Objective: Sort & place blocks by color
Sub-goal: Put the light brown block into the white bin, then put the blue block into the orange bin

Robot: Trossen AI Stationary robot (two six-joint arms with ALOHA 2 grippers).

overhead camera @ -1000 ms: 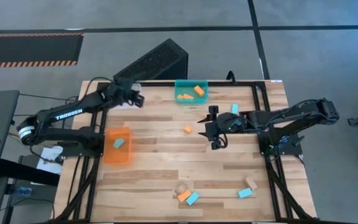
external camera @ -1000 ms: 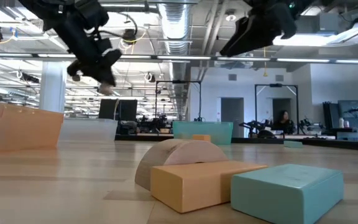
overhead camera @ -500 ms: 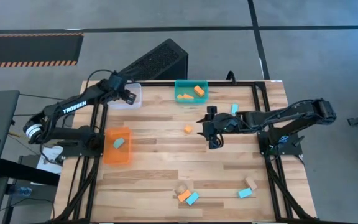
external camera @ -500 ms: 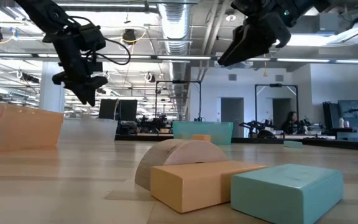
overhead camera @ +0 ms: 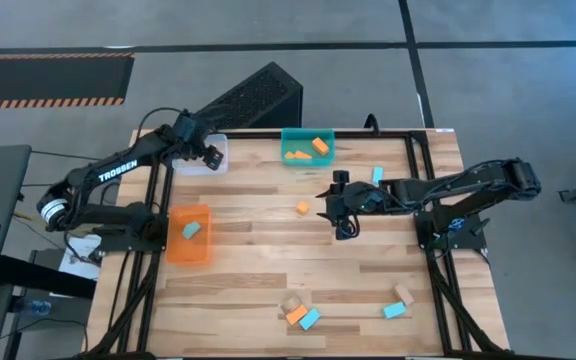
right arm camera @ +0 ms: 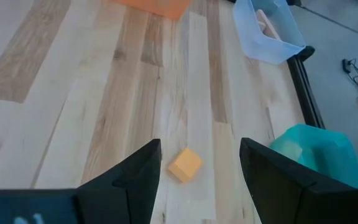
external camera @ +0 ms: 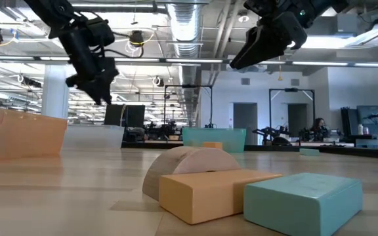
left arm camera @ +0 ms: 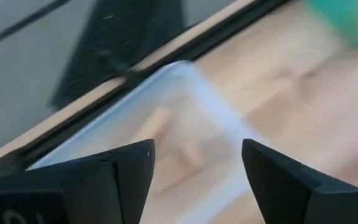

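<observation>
My left gripper [overhead camera: 210, 157] hangs open above the clear bin [overhead camera: 215, 150] at the table's far left corner. In the left wrist view two tan blocks [left arm camera: 160, 122] lie in that bin [left arm camera: 185, 93] under the spread fingers. My right gripper [overhead camera: 331, 208] hovers open over mid-table. A small orange block [overhead camera: 303, 208] rests flat on the wood just beyond its fingertips [right arm camera: 185, 165]. The teal bin [overhead camera: 308, 145] holds orange blocks. A teal block sits in the orange bin [overhead camera: 190, 236]. Neither gripper holds anything.
Loose blocks lie near the front edge: a tan, an orange and a teal one together [overhead camera: 299, 313], and a tan and a teal one [overhead camera: 398, 303] to their right. One teal block [overhead camera: 377, 174] lies far right. A black box [overhead camera: 243, 100] stands behind the table.
My left gripper has shifted a little above the clear bin, turning as it went. It still hangs over the bin, and its fingers stand wider apart than before. My right gripper has kept still.
</observation>
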